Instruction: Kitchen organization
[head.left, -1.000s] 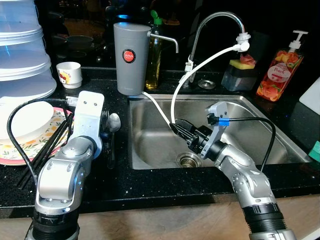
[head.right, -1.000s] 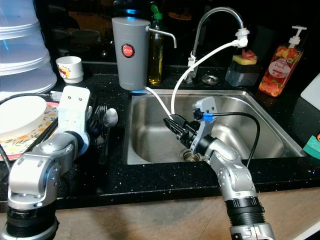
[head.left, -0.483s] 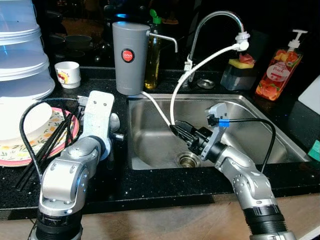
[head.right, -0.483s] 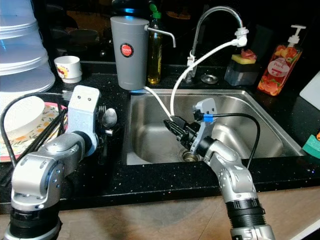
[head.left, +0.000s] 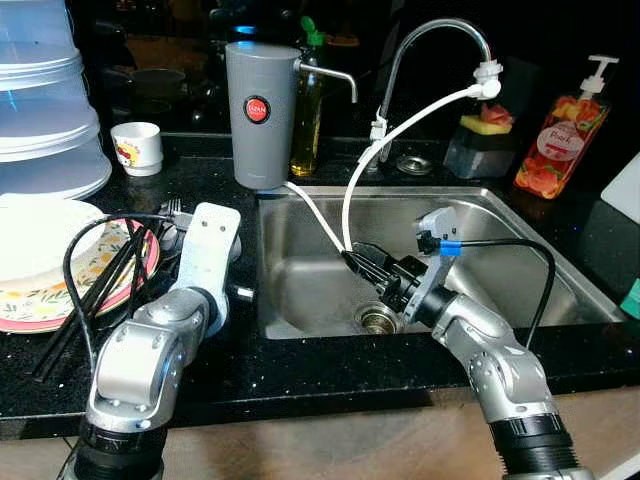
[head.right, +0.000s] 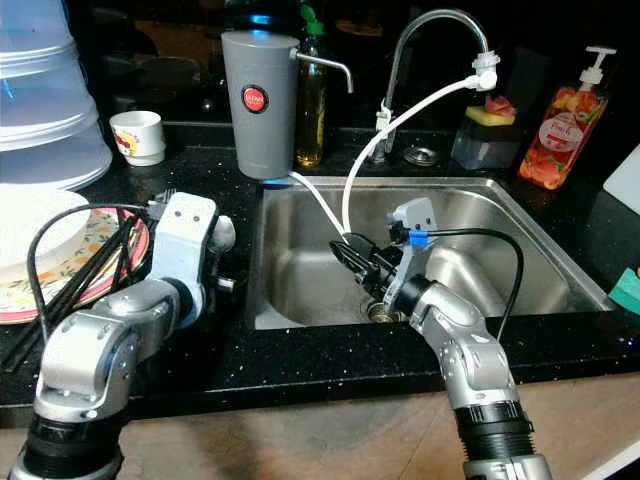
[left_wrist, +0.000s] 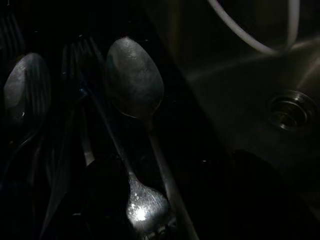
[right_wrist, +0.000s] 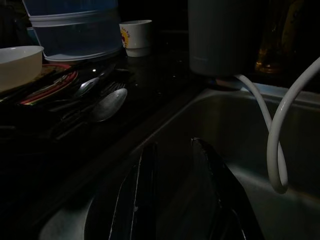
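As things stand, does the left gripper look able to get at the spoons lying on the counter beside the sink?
Probably yes. The left arm is stretched over the counter right above the spoons, and its wrist view looks down onto them with nothing lying across them.

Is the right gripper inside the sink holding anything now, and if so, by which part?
Nothing is held. The right gripper hangs in the sink with its jaws apart and empty.

Spoons (left_wrist: 134, 77) on counter (head.left: 300, 365), left of sink (head.left: 520, 215).
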